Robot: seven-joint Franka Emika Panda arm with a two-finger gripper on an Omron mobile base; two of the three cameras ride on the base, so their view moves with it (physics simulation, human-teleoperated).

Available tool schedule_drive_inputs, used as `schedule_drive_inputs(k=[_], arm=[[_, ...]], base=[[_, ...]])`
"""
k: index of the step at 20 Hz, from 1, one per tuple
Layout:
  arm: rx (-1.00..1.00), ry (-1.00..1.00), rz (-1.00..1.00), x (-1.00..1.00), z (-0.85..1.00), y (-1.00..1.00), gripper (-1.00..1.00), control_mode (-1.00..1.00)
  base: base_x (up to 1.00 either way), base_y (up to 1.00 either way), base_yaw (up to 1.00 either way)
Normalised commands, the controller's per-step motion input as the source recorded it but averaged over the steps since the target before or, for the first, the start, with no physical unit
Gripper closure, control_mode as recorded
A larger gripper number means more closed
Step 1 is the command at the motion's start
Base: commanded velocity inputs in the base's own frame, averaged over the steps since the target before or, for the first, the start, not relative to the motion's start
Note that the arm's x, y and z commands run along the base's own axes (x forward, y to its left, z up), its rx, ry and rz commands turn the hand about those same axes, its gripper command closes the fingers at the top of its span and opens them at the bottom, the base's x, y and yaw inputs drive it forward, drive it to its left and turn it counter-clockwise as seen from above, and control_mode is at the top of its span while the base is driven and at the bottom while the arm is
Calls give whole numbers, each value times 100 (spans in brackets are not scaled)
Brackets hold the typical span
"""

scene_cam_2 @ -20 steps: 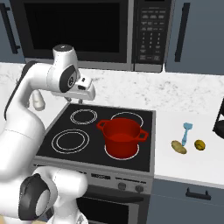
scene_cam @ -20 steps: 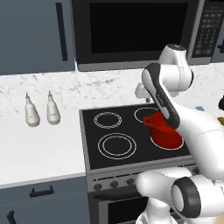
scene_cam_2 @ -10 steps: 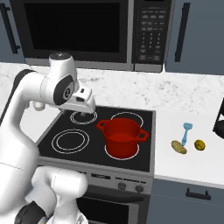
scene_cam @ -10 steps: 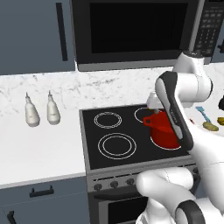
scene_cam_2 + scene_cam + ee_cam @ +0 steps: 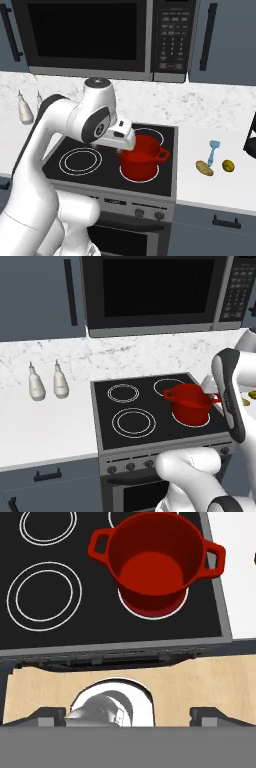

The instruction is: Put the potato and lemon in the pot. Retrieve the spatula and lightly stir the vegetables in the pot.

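The gripper [image 5: 128,714] stands with its jaws spread wide and empty, the two dark fingertips [image 5: 50,714] far apart at the bottom of the hand view. Compared with a second ago, the arm has swung from over the left burners toward the right side of the stove, and the jaws have gone from nearly closed to fully apart. The hand now hangs in front of the pot [image 5: 141,157], which sits on the front right burner of the stove [image 5: 90,172] with its red inside bare in the hand view. Out on the counter [image 5: 225,187] to the right of the stove, well apart from the pot, lie the potato [image 5: 203,168], the lemon [image 5: 228,165] and, just behind them, the spatula [image 5: 213,151]. Nothing has yet entered the pot; the swing and the opening suggest a reach toward the counter items is beginning.
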Motion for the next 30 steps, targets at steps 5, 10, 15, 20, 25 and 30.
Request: schedule_drive_inputs(k=[5, 10, 15, 20, 25, 30], arm=[[0, 10, -10, 1, -35, -99, -100, -100], [0, 0, -51, 21, -64, -70, -100, -100], [2, 3, -31, 49, -44, -99, -100, -100], [6, 4, -15, 42, -21, -100, -100, -100], [9, 2, -2, 55, -6, -100, -100, -100], [7, -1, 0, 54, -12, -99, -100, -100]], base=[[0, 0, 0], [0, 0, 0], [0, 0, 0], [0, 0, 0], [0, 0, 0], [0, 0, 0]])
